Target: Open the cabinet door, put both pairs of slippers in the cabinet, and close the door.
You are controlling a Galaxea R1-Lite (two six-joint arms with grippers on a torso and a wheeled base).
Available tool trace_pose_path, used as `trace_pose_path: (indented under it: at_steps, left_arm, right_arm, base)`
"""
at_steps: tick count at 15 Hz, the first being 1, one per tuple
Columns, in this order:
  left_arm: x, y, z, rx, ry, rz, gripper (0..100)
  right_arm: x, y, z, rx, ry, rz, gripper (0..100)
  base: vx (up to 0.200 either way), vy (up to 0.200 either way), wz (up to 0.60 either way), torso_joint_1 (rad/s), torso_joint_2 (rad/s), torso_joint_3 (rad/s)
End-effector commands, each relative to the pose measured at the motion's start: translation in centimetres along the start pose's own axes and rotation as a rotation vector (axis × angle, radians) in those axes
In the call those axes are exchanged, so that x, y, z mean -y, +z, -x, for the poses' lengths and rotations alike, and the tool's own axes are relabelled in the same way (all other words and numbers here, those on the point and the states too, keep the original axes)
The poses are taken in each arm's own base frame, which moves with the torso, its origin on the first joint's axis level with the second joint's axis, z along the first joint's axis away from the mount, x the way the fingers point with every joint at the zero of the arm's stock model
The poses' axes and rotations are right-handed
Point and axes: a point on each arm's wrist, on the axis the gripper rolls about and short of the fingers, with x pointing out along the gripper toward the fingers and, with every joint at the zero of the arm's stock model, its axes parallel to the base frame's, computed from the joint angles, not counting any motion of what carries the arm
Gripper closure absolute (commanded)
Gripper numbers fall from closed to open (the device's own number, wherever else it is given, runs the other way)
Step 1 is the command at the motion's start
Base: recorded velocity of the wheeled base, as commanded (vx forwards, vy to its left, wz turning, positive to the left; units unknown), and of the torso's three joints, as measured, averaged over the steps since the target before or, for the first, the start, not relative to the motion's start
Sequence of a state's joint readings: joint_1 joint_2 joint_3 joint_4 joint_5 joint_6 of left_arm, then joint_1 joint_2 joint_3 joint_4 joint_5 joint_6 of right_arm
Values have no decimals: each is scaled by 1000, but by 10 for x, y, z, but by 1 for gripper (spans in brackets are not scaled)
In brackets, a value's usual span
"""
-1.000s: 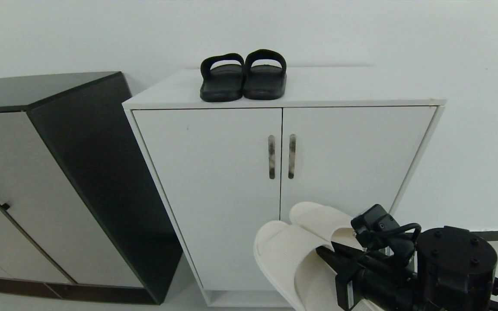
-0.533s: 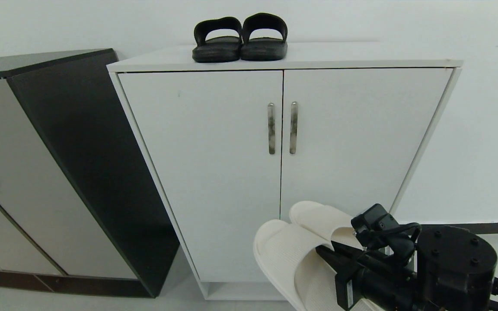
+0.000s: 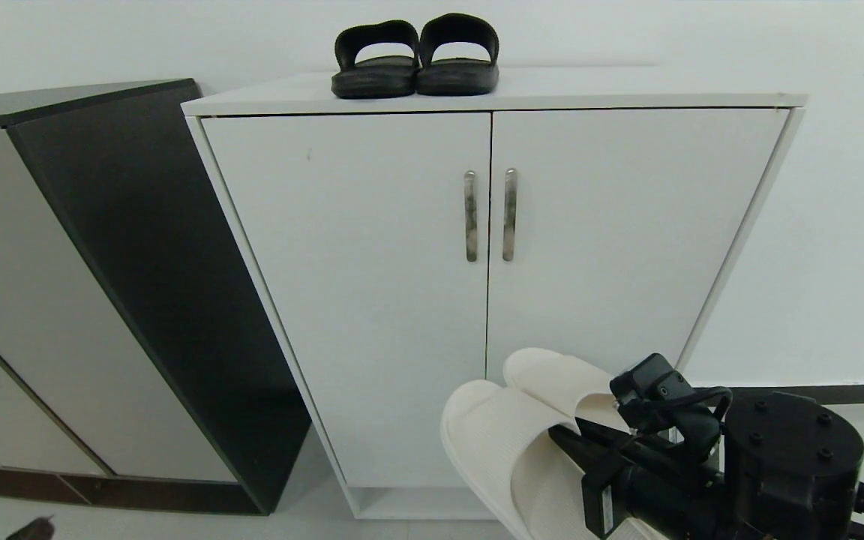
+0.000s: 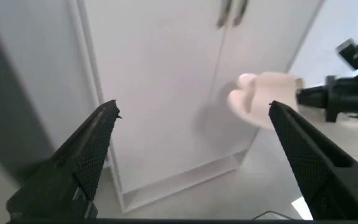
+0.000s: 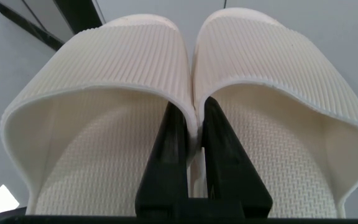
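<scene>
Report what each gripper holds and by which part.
Right gripper clamps the white slippers by their touching inner strap edges; left gripper is open, holding nothing.

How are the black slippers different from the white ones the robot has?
The black slippers are dark; the white slippers are pale with ribbed straps. The black slippers sit flat on top of the white cabinet; the white slippers are held in the air, low in front of its doors, pinched by the right gripper. Both are pairs kept side by side, outside the closed cabinet.

Black side cabinet (image 3: 139, 300) with grey door, white wall (image 3: 837, 225)
</scene>
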State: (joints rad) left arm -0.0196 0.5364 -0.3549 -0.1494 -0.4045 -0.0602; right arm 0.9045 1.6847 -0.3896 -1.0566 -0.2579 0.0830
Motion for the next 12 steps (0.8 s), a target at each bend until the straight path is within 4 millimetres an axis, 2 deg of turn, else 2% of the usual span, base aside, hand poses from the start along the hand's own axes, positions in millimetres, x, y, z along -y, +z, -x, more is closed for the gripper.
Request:
trace_pose_path:
  at_steps: [1, 3, 6, 8, 10, 11, 12]
  left_arm:
    - [-13, 16, -75, -109, -224, 46, 0]
    - [1, 19, -99, -132, -303, 42, 0]
    - [33, 30, -139, -155, -381, 50, 0]
    - [47, 36, -154, -136, -418, 44, 0]
    - [67, 42, -174, -138, -475, 36, 0]
    - [86, 48, -192, -132, -493, 30, 0]
    - [95, 51, -204, -129, -513, 28, 0]
  right_arm:
    - [0, -1, -2, -3, -6, 1, 100]
    - [1, 1, -1, 5, -3, -7, 100]
    - [2, 2, 0, 8, -8, -4, 100]
    - [2, 2, -2, 6, -3, -5, 100]
    - [1, 0, -3, -3, -1, -2, 100]
    - [1, -1, -3, -7, 0, -1, 100]
    - [0, -2, -3, -10, 3, 1, 100]
  base:
    - [0, 0, 0, 0, 0, 0]
    - [0, 0, 0, 0, 0, 0]
    - [0, 0, 0, 0, 0, 0]
    - [0, 0, 0, 0, 0, 0]
    - [0, 0, 0, 0, 0, 0]
    - [0, 0, 0, 0, 0, 0]
    - [0, 0, 0, 0, 0, 0]
